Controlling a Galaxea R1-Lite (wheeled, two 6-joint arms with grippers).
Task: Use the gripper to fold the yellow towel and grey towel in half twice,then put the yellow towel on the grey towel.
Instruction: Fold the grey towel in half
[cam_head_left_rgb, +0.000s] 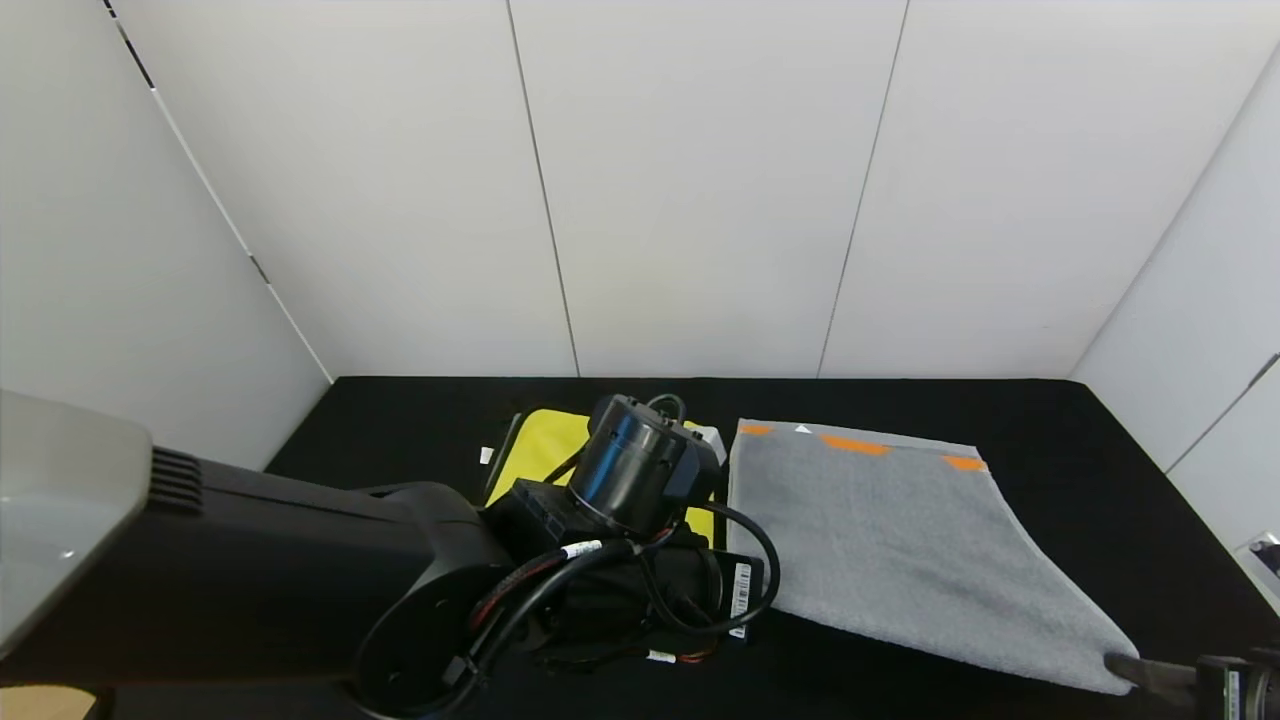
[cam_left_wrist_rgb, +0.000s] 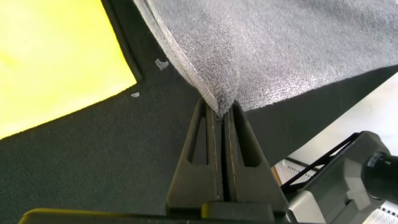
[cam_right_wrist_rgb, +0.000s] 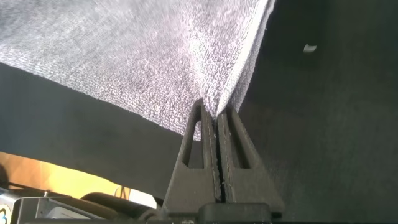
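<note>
The grey towel (cam_head_left_rgb: 890, 540): I have left gripper (cam_left_wrist_rgb: 222, 112) and right gripper (cam_right_wrist_rgb: 215, 115) pinching its near corners at the table's (cam_head_left_rgb: 1100, 450) front edge.

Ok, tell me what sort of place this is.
Probably a robot test booth, not a home: plain white panel walls enclose a black cloth-covered table, with only a grey towel and a yellow towel laid out.
</note>
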